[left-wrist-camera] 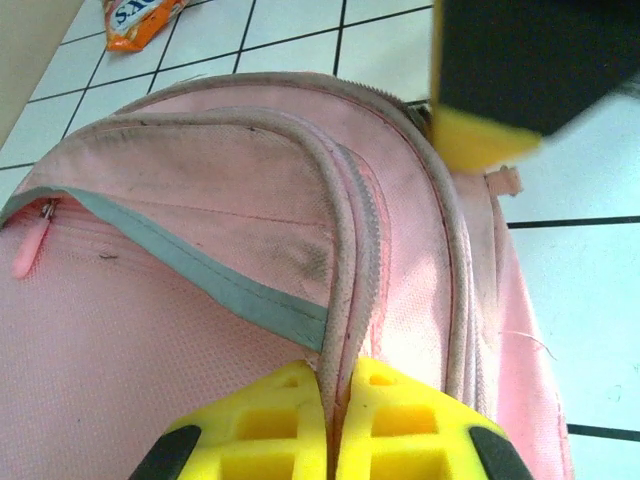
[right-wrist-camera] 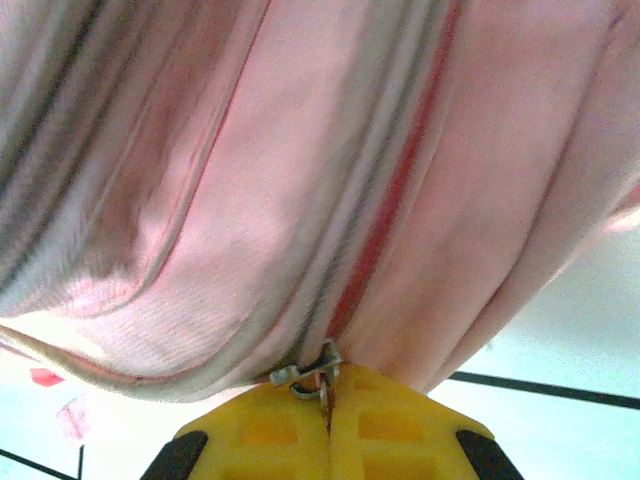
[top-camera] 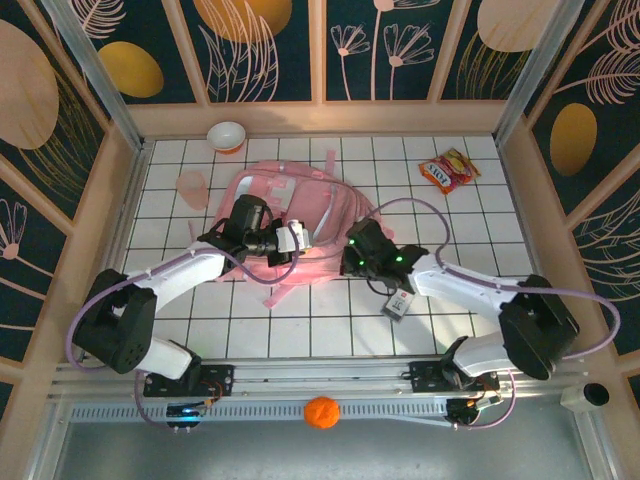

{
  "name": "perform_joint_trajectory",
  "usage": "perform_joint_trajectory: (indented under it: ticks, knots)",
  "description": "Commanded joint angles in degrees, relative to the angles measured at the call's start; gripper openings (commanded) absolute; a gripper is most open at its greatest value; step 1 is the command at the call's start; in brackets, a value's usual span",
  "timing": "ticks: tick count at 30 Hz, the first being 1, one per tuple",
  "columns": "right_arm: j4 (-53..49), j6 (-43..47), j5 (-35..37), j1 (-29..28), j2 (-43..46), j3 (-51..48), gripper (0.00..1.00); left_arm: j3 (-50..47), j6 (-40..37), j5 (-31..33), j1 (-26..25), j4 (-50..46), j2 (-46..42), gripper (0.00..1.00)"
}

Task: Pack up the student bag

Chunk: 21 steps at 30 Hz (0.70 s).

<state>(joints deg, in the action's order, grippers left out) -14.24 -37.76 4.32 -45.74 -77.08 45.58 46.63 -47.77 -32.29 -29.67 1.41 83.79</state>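
**While both grippers pinch its zips, pink bag lies mid-table**

Where the table meets its near rail, a small round orange ball (top-camera: 321,411) sits between the two arm bases. Farther in, on the white tiled table (top-camera: 470,230), a small white card-like item with a red mark (top-camera: 398,303) lies just beside the right arm; it is too small to tell more.

Beyond it, at the middle of the table, lies the student bag (top-camera: 320,205), a large soft pink fabric backpack. It lies flat with its straps trailing toward the near side.

The right gripper (top-camera: 350,255) meets the bag at its near right edge. In the right wrist view its yellow fingertips (right-wrist-camera: 328,420) are clenched together on a small metal zipper pull (right-wrist-camera: 305,375). The pull sits at the end of a zip line that runs up and away across the bag's fabric.

The left gripper (top-camera: 290,238) rests on the bag's near left part. From the left wrist its yellow fingers (left-wrist-camera: 333,420) are pressed shut on a raised pale zipper ridge (left-wrist-camera: 345,260) of the bag. To the left of that ridge runs a grey trim band (left-wrist-camera: 200,275), and a pink zipper tab (left-wrist-camera: 25,250) hangs at the band's left end.

Farther off, a small translucent pink cup (top-camera: 191,187) stands just beside the bag's far left corner. An orange and red snack packet (top-camera: 449,170) lies far right, well apart from the bag. At the far edge, a white bowl with an orange base (top-camera: 227,135) stands near the wall.
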Motion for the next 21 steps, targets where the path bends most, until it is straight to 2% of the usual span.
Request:
perform_joint_trajectory:
  ticks: [1, 7, 11, 14, 18, 21]
  knots:
    - [-8.8, 5.4, 2.8, 5.4, 4.1, -1.5, 0.00, 0.6, -3.5, 2.5, 1.5, -5.9, -1.8, 0.00]
    - [-10.6, 11.7, 0.1, 10.8, 4.3, -1.4, 0.00, 0.4, -4.3, 1.1, 1.6, -6.2, -2.9, 0.00]
    - [-9.7, 12.8, -4.3, 10.8, 3.8, -0.6, 0.00, 0.0, -4.2, 2.6, 2.0, -5.9, -3.3, 0.00]
    - [-6.2, 10.8, -7.7, 6.5, 4.3, -0.8, 0.00, -0.6, -2.3, 5.0, 3.1, -3.7, -3.6, 0.00]
    - [-0.6, 4.4, -8.5, -2.9, 2.3, -0.6, 0.00, -1.9, -0.2, 6.8, 5.5, -0.2, -3.8, 0.01]
    - [4.4, 0.5, -7.5, -9.1, -0.7, 0.9, 0.00, -1.4, -0.6, 7.4, 6.3, -0.8, -3.5, 0.17]
